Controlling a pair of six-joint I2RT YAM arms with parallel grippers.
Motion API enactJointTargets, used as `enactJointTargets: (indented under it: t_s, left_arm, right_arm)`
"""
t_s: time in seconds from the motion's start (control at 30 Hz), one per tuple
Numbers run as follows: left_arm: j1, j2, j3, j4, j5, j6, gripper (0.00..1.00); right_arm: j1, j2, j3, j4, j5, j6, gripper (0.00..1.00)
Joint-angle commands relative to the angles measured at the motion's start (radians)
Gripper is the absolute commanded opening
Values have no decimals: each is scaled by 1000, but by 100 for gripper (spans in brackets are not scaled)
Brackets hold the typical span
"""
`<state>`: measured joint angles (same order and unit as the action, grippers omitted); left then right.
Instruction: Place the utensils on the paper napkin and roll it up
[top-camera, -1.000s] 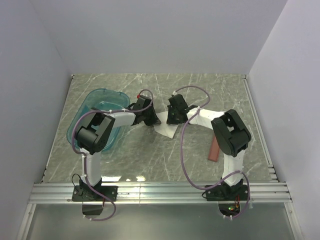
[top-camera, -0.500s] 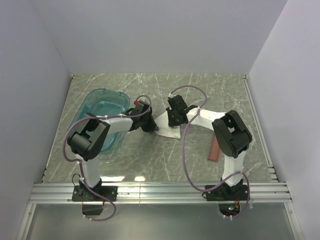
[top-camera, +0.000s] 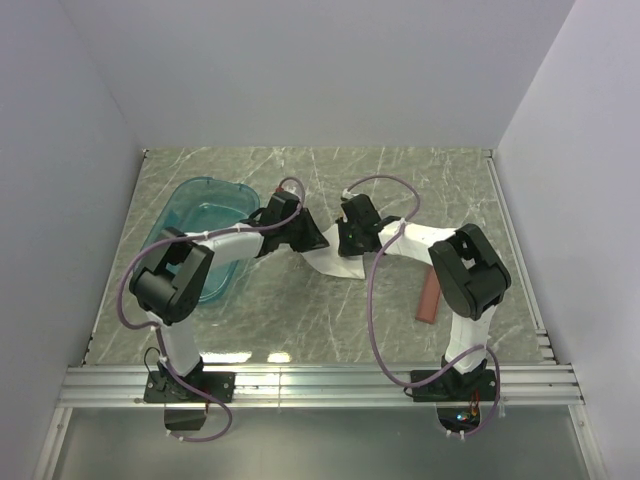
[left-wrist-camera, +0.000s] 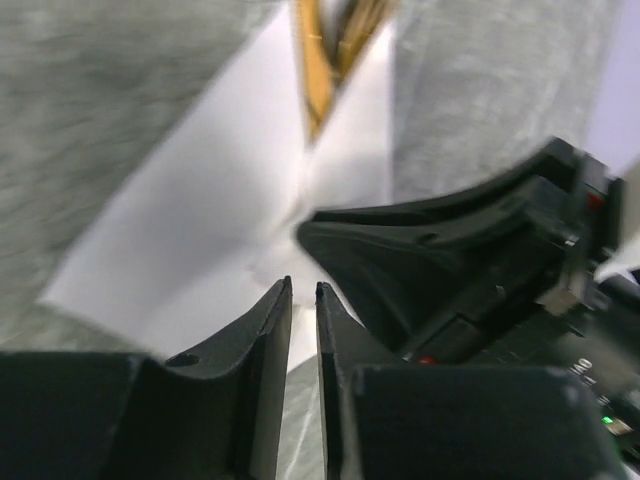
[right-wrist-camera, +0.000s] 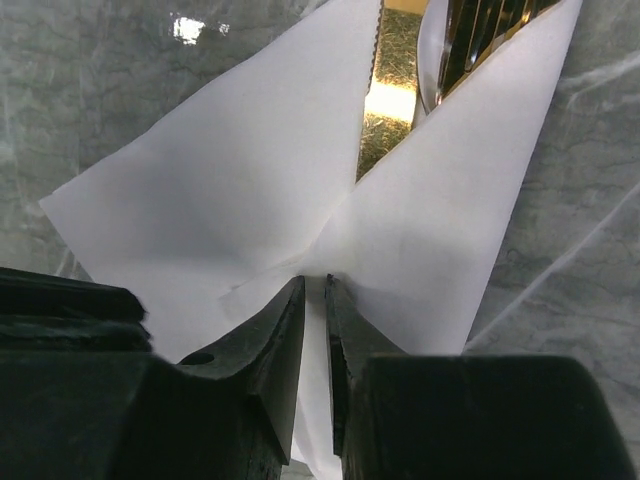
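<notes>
The paper napkin (top-camera: 328, 262) lies between my two grippers, folded over the utensils. In the right wrist view the napkin (right-wrist-camera: 250, 180) forms two white flaps, with gold-toned utensils (right-wrist-camera: 392, 95) showing in the gap at the top. My right gripper (right-wrist-camera: 315, 280) is pinched on the fold where the flaps meet. My left gripper (left-wrist-camera: 302, 287) has its jaws almost together at the near edge of the napkin (left-wrist-camera: 200, 220); the view is blurred and I see no paper held between them. The utensils (left-wrist-camera: 318, 60) show at the top there. From above, the left gripper (top-camera: 312, 240) and right gripper (top-camera: 345, 248) stand close together.
A translucent teal tub (top-camera: 178, 215) stands at the left, beside the left arm. A narrow reddish-brown bar (top-camera: 428, 298) lies at the right, near the right arm's base. The right gripper's black body (left-wrist-camera: 450, 250) fills the right of the left wrist view.
The left gripper has swung right, onto the napkin's left side. The napkin has shifted only a little between the two grippers.
</notes>
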<state>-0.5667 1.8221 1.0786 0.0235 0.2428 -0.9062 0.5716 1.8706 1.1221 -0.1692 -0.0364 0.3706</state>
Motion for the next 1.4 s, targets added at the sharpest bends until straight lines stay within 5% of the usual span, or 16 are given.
enactJointTargets:
  t_s: [0.0, 0.2, 0.5, 1.37]
  left_arm:
    - [-1, 39, 17, 131, 134, 23, 21]
    - [-9, 88, 6, 227, 213, 20, 12]
    - [-13, 146, -60, 208, 116, -6, 2]
    - [-13, 186, -77, 115, 13, -10, 0]
  right_arm:
    - [1, -17, -31, 39, -49, 47, 22]
    - [-3, -37, -44, 71, -51, 94, 22]
    - [-6, -86, -47, 68, -34, 119, 22]
    - [40, 32, 149, -184, 214, 93, 17]
